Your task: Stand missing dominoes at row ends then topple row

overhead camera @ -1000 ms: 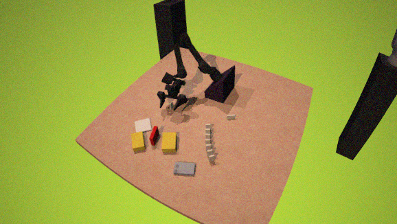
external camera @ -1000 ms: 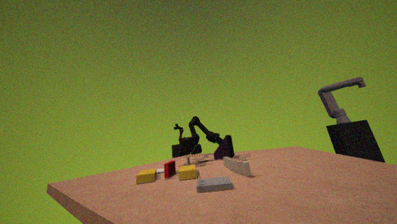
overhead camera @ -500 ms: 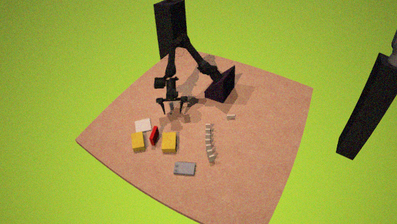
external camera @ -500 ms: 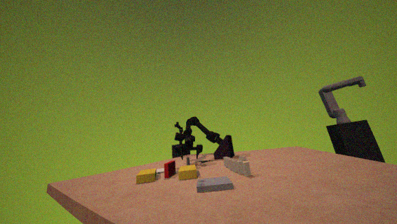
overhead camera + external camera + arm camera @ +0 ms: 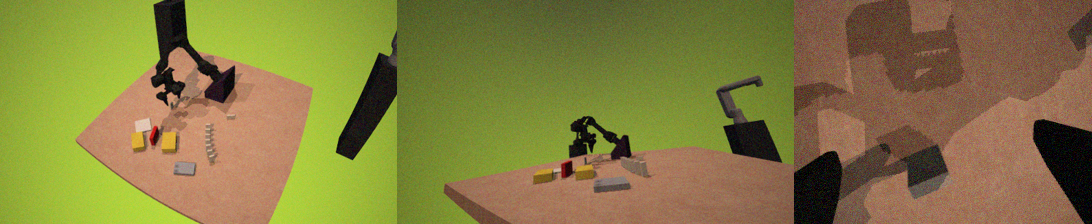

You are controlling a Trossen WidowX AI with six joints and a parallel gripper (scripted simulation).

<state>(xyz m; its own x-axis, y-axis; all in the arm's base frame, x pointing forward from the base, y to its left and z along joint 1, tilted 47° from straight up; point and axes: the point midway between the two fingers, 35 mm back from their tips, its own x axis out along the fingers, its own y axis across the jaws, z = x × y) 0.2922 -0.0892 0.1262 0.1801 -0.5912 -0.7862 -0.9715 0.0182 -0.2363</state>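
Top: the gripper (image 5: 173, 103) (image 5: 591, 151) (image 5: 938, 145) hangs spread and empty near a lone upright domino (image 5: 172, 105) (image 5: 585, 161) (image 5: 927, 167); the row (image 5: 208, 141) (image 5: 634, 166) stands well apart. Exterior: the row stands behind a grey box (image 5: 185, 168) (image 5: 612, 185). Wrist: the domino shows between the spread fingers, untouched.

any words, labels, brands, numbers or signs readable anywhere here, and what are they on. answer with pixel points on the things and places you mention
None can be read.
The grey block (image 5: 185, 168) (image 5: 612, 185) has faint darker marks at one end, too small and blurred to make out as text or anything else.
No lettering shows on the yellow blocks, the red block (image 5: 154, 135) (image 5: 566, 169) or the row of dominoes (image 5: 208, 141) (image 5: 634, 165).
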